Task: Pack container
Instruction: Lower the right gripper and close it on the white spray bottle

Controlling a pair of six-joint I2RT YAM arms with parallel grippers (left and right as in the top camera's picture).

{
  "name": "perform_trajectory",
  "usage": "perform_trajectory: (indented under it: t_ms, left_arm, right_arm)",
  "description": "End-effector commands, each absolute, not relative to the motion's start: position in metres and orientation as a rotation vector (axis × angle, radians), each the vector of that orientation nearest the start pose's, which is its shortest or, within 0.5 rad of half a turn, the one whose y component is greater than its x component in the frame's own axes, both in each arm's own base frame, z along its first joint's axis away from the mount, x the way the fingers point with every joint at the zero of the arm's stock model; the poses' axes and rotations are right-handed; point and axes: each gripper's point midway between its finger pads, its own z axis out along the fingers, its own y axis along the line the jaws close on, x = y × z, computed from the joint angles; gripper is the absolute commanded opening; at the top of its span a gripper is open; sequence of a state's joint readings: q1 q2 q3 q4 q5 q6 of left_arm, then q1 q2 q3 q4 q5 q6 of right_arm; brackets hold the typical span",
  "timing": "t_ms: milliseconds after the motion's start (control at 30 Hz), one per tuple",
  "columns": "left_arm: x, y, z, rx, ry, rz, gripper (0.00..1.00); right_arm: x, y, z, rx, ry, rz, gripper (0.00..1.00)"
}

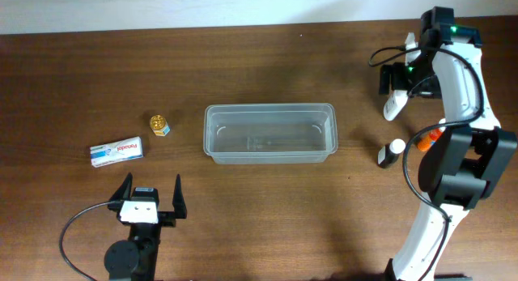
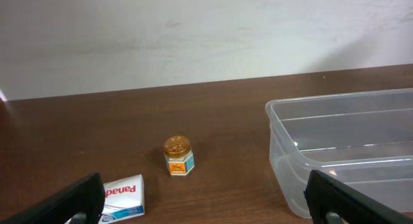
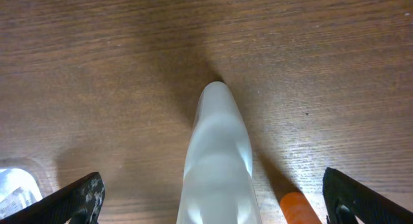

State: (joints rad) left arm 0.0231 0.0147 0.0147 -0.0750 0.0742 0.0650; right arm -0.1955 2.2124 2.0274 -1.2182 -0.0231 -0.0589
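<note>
Nearest, at the desk's [image 1: 283, 62] front edge, the left claw [image 1: 154, 185] has its two black fingers [image 2: 71, 201] spread wide with nothing between them, pointing toward the far side. Just beyond it and a little to its left lies a white and blue box [image 1: 116, 151], flat on the wood, with print reading "Panad" on its top face. A small jar with a gold lid [image 1: 159, 123] stands upright slightly farther on, near the box but apart from it.

To the right of the jar sits the container [image 1: 269, 109], near the middle of the desk and between the two arms. It is upright with its open side up. Its long axis runs left to right across the desk, so one short rounded end points toward the jar and the other toward the right arm. From the left wrist view, the left end and a near corner show at the right of the picture.

Off the container's right end, a small dark bottle with a white cap [image 1: 389, 154] stands on the wood. Something orange [image 1: 429, 137] is partly hidden behind the right arm. Farther back a white bottle [image 1: 393, 105] stands upright between the fingers [image 3: 80, 198] of the right claw [image 3: 213, 195]. Those fingers are wide apart, and neither is seen touching the bottle.
</note>
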Motion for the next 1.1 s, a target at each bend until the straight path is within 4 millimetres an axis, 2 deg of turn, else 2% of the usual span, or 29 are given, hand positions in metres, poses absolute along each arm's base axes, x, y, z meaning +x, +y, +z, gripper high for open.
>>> perform_trajectory:
  t_ms: [0, 100, 133, 233, 400, 533, 867, 1000, 1067]
  left_arm:
    - [0.2459, -0.005, 0.1579, 0.1, 1.641, 0.028, 0.99]
    - [0.2459, -0.005, 0.1578, 0.1, 1.641, 0.028, 0.99]
    - [0.2459, -0.005, 0.1579, 0.099, 1.641, 0.028, 0.99]
    - [0.2459, -0.005, 0.158, 0.1, 1.64, 0.028, 0.99]
    - [0.2459, -0.005, 0.1579, 0.1, 1.641, 0.028, 0.99]
    - [0.2459, -0.005, 0.1579, 0.1, 1.641, 0.028, 0.99]
    - [0.2459, -0.005, 0.1579, 0.1, 1.641, 0.028, 0.99]
    - [0.2459, -0.005, 0.1578, 0.099, 1.641, 0.028, 0.99]
    - [0.2459, -0.005, 0.1579, 0.1, 1.641, 0.028, 0.99]
  right_arm:
    - [0.4692, -0.0883, 0.0924, 0.203, 2.957, -0.012, 0.98]
    - [0.4718, -0.0888, 0.0929, 0.202, 2.946, -0.014, 0.92]
    - [0.4725, -0.089, 0.0929, 0.202, 2.943, -0.015, 0.84]
    - [0.4748, -0.0894, 0.0931, 0.201, 2.934, -0.016, 0.73]
    - [0.4767, -0.0898, 0.0935, 0.2, 2.926, -0.018, 0.69]
    - [0.4767, -0.0898, 0.0935, 0.195, 2.926, -0.018, 0.61]
    - [0.4712, -0.0883, 0.0843, 0.203, 2.952, -0.013, 0.6]
    - [0.4714, -0.0883, 0.0844, 0.203, 2.951, -0.012, 0.47]
    - [0.4712, -0.0883, 0.0843, 0.203, 2.952, -0.012, 0.46]
